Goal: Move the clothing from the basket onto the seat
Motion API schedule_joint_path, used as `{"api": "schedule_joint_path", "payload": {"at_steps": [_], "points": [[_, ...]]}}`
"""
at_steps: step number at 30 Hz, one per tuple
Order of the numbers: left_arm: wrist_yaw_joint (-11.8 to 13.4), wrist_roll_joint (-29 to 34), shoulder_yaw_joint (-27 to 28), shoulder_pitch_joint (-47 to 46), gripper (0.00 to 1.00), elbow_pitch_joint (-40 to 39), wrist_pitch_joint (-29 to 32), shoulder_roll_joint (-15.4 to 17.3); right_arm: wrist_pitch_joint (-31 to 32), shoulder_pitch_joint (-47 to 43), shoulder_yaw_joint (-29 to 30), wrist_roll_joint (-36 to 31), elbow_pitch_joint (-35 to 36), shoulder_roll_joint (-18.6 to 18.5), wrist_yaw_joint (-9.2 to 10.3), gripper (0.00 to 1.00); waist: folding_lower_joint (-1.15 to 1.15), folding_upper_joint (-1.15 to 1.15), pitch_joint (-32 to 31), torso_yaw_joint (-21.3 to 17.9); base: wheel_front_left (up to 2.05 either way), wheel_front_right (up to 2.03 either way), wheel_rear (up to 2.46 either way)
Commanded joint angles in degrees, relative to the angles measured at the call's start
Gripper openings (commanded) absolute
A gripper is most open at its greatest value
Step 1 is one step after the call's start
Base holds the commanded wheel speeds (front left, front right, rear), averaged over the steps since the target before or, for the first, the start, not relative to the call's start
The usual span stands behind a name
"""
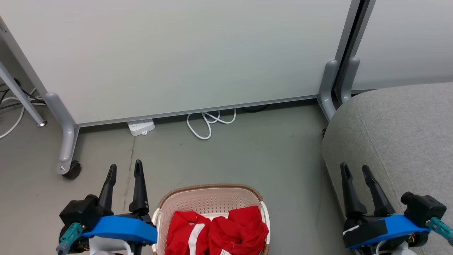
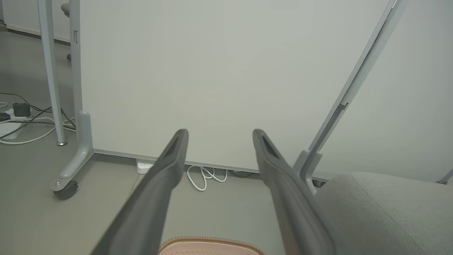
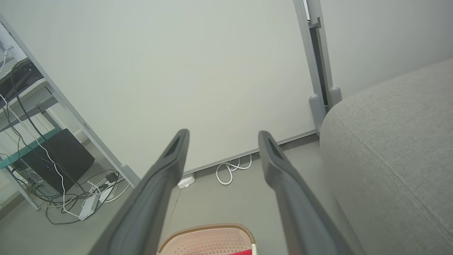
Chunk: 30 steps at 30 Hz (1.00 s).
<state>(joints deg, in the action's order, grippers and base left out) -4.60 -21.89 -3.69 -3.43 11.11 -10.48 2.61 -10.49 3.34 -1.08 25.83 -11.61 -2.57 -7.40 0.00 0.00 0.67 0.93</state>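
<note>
Two crumpled red garments [image 1: 244,226] in perforated basket [image 1: 208,202]; L gripper [image 1: 125,164], R gripper [image 1: 354,166] splayed; woven grey seat [image 1: 400,134]

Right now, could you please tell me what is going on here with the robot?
The robot faces a laundry basket on the floor, with the red clothing piled inside it. Nothing is being handled: the left gripper, beside the basket, and the right gripper, by the edge of the grey seat, are both open and empty. No clothing is on the seat yet.
</note>
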Motion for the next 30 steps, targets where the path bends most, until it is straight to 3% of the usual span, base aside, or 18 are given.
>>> {"api": "schedule_joint_path", "payload": {"at_steps": [1, 30], "points": [[-0.2, 1.5, -0.2, -0.8, 1.0, -0.2, -0.5, 0.3, -0.5, -0.2, -0.1, -1.6, 0.3, -0.4, -0.11, 1.0, 0.0, 0.0, 0.0, 0.0, 0.0, 0.0, 0.0], [-0.7, 11.6, -1.7, -0.7, 1.0, 2.6, -3.9, 0.3, -3.9, -1.0, -1.1, -14.4, -1.0, -0.5, -0.14, 1.0, 0.0, 0.0, 0.0, 0.5, 0.0, 0.0, 0.0]]}}
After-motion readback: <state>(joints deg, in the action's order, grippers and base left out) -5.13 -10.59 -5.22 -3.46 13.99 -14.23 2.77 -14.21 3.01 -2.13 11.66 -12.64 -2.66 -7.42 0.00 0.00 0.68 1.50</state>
